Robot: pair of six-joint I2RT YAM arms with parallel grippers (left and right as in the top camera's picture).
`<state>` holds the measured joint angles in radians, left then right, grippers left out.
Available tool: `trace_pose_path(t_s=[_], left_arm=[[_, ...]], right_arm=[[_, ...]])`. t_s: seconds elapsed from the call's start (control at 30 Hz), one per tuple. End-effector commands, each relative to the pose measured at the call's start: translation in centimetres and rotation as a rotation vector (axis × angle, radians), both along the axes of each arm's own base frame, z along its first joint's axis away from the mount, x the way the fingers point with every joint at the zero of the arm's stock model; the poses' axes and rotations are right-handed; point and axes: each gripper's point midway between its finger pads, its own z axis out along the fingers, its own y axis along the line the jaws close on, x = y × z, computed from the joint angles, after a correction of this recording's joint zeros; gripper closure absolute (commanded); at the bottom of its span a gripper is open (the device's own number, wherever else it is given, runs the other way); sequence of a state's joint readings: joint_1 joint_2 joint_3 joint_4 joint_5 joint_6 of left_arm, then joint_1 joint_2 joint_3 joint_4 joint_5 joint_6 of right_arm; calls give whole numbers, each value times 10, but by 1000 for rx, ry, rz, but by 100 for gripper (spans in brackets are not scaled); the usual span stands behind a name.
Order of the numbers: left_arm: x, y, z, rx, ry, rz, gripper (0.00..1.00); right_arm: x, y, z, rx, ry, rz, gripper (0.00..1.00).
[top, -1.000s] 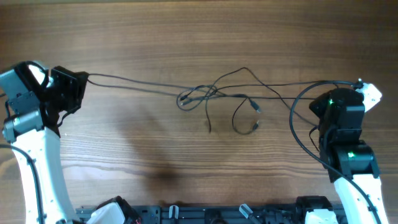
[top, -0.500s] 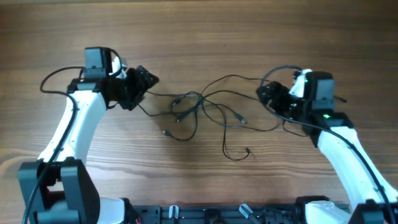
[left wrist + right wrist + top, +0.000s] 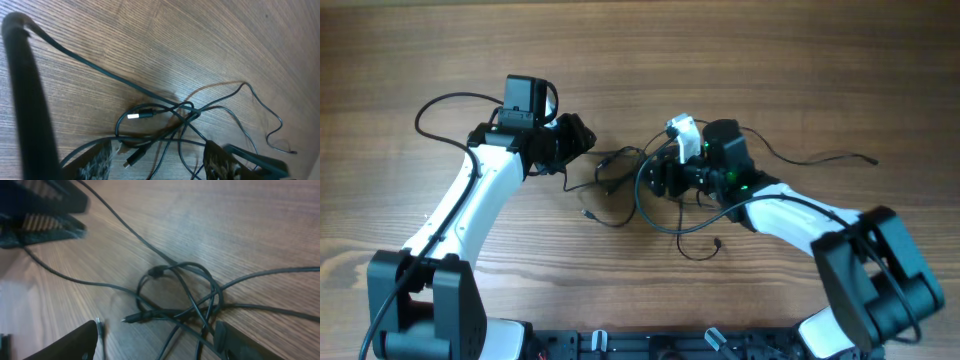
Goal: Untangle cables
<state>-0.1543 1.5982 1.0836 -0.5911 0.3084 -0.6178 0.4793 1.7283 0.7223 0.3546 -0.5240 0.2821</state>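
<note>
1. Seen from above, a wooden tabletop (image 3: 640, 50) carried a small tangle of thin black cables (image 3: 620, 175) near its middle.
2. The left pincer (image 3: 582, 140) sat just to the left of the tangle. The right pincer (image 3: 655, 180) sat at its right edge, so the knot lay between the two.
3. In the left wrist view, the left pincer (image 3: 159, 150) had its jaws standing well apart and gripped nothing. Looped cords lay flat on the wood ahead of it, among them a silver-tipped plug (image 3: 134, 116).
4. In the right wrist view, the right pincer (image 3: 156, 329) was likewise spread wide with nothing held. The crossed loops of the cables (image 3: 180, 287) rested on the wood just ahead of its fingers.
5. One loose strand (image 3: 820, 157) ran away to the right across the tabletop. Two shorter ends trailed below the tangle.
6. Whether any cord touched a finger could not be told.
</note>
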Motion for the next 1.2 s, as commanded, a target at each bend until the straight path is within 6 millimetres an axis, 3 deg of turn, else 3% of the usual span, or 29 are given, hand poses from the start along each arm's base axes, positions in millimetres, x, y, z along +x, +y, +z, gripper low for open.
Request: trace_pose_path(t_s=[0.0,0.13,0.2,0.27,0.37,0.43,0.47,0.57,0.63,0.67,0.73,0.77,0.8,0.87,0.93,1.03,1.1,1.13,1.17], left_arm=[[1,4,-6,28,5,12,40],[1,4,-6,28,5,12,43],[1,4,-6,28,5,12,46],[0,5,-6,29,10,12,47],[-5,5,-9,33,33,11,46],[-6,5,-9,32,35,11,45],[-6,5,-9,32,36,11,46],[-6,5,-9,26,43,27,54],[-6,5,-9,16,52,51,68],[-6,5,-9,17,52,50,80],[-9,6,-10,20,63,50,95],[-11,8,-12,30,73,54,96],[-14,17,-15,80,86,72,96],[-18,38,-22,191,106,119,96],[-21,64,-25,283,125,177,96],[-18,106,-25,363,125,287,96],[-17,137,-24,376,129,376,96],[-17,161,-23,370,129,445,96],[-18,179,-22,366,131,496,96]], right_arm=[[8,-2,-26,-47,58,-111,25],[-2,6,-33,-60,102,-116,32],[7,-3,-40,-98,115,-241,39],[17,-12,-42,-114,100,-336,32],[23,-7,-43,-115,45,-303,22],[17,-1,-46,-98,74,-265,25],[12,3,-46,-83,100,-244,30],[-7,7,-56,-48,265,-263,66],[-17,17,-52,-8,303,-202,83],[-20,22,-47,17,309,-172,90],[-18,27,-26,84,292,-127,95],[-12,24,-11,120,269,-122,95],[0,12,17,174,223,-133,95],[17,-13,50,220,164,-184,95],[44,-78,99,247,45,-343,95],[56,-166,145,227,-89,-568,95],[53,-217,156,140,-161,-715,95],[44,-258,149,-10,-184,-855,95],[38,-276,142,-85,-172,-927,95]])
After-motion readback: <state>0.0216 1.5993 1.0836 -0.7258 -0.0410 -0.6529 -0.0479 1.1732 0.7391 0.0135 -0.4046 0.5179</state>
